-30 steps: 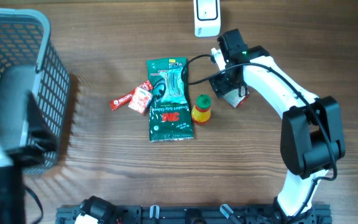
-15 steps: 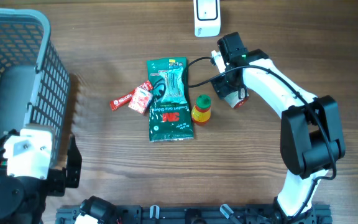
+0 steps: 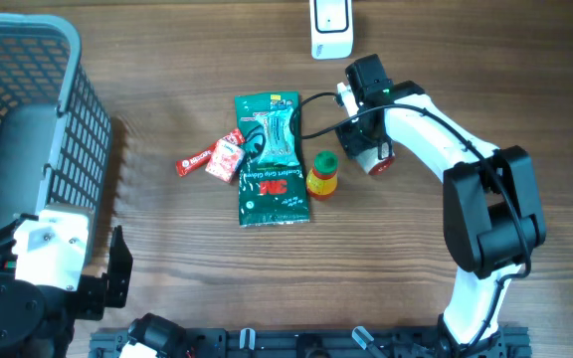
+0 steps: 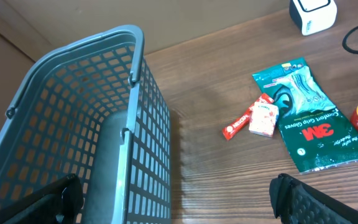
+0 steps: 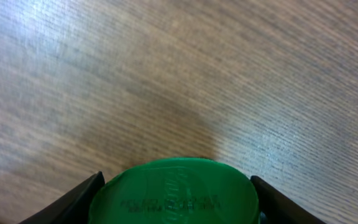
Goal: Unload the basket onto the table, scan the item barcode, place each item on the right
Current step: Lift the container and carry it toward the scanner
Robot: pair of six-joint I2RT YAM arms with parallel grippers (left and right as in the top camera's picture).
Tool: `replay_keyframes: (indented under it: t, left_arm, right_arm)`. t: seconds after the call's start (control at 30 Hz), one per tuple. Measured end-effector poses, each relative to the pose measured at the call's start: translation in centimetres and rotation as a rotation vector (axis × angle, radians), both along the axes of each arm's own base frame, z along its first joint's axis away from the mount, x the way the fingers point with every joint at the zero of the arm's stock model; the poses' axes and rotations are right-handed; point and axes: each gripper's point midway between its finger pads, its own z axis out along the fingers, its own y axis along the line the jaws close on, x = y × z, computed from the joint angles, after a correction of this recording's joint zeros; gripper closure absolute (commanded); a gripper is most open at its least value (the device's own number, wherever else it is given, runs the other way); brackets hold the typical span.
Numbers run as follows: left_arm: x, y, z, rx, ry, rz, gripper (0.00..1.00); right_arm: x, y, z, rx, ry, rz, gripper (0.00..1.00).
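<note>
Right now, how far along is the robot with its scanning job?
Done: one item is picked out. In hand: the right gripper is closed around a round green-lidded container. Left: showing it to the white scanner box at the far edge. The green 3M packet, small yellow bottle and red sachets lie untouched nearby.

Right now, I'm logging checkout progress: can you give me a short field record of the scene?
scanner: white unit, far edge of table
right pincer: shut on green-lidded container, short of the scanner
left pincer: open, empty, by grey basket
loose items: green 3M pack, red sachets, yellow bottle
barcode scanned: cannot tell
</note>
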Motion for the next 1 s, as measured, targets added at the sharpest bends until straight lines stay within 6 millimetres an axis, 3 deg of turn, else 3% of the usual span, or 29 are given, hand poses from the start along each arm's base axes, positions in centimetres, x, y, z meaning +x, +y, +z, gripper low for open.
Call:
replay_keyframes:
  t: [0.3,0.5,0.63,0.73,1.0]
  left_arm:
    - [0.0,0.0,0.0,0.0,0.0,0.0,0.0]
    - [0.0,0.0,0.0,0.0,0.0,0.0,0.0]
    - [0.0,0.0,0.0,0.0,0.0,0.0,0.0]
    - [0.0,0.0,0.0,0.0,0.0,0.0,0.0]
    - [0.0,0.0,0.0,0.0,0.001,0.0,0.0]
  right_arm:
    - [1.1,0.5,0.4,0.041,-0.024,-0.094,0.39]
    - [3.8,1.5,3.1,0.109,-0.097,-0.211,0.41]
    - [4.2,1.5,4.2,0.141,-0.119,-0.289,0.44]
    - [4.3,0.9,6.2,0.153,-0.157,-0.36,0.49]
    - [3.4,-2.7,12.3,0.128,-0.287,-0.591,0.45]
